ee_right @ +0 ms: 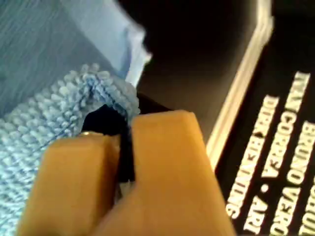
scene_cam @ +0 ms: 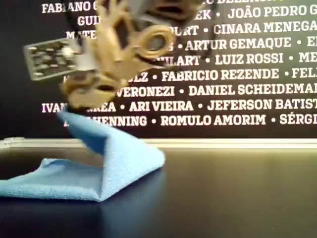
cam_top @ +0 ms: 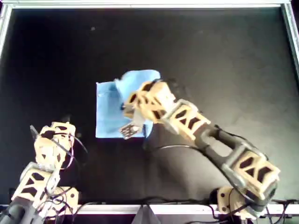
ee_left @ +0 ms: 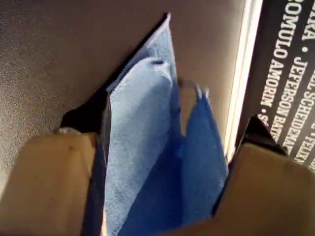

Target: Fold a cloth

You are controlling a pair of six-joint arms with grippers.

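Note:
The light blue cloth (cam_top: 110,114) lies on the black table left of centre in the overhead view, with one part pulled up into a tent (scene_cam: 124,158). My right gripper (cam_top: 127,109) reaches in from the overhead view's lower right and hangs over the cloth. It is shut on a bunched edge of the cloth (ee_right: 39,64), its fingertips (ee_right: 125,132) pressed together. My left gripper (cam_top: 58,128) sits at the overhead view's lower left, apart from the cloth. Its fingers (ee_left: 49,187) stand wide apart, and the raised cloth (ee_left: 142,147) shows between them.
A white rail (cam_top: 149,4) borders the black table's far edge, with rails down both sides. Behind it stands a dark wall with white names (scene_cam: 223,74). A thin cable (cam_top: 163,147) trails on the table by the right arm.

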